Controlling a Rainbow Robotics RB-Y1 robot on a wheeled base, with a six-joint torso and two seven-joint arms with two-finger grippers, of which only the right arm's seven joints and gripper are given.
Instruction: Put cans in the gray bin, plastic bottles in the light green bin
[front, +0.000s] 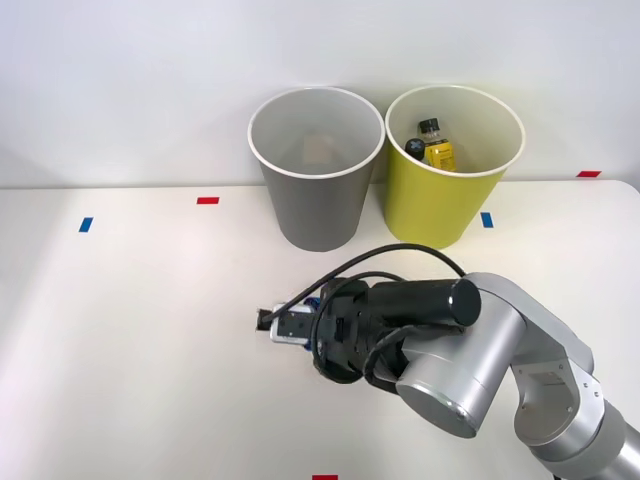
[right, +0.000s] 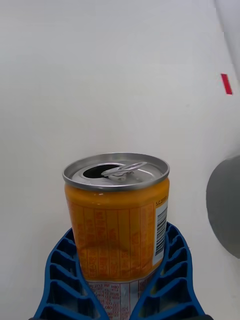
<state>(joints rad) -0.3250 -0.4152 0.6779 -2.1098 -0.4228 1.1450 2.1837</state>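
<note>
One opened orange can (right: 117, 220) clamped in right tool (right: 120, 295), near gray bin (front: 316, 190); a loose grip risks dropping it short.

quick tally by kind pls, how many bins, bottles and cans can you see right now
bins: 2, the gray bin and the light green bin
plastic bottles: 2, both inside the light green bin, one with a yellow label and one dark cap beside it
cans: 1, an orange can between the fingers of the right claw
total: 5
</note>
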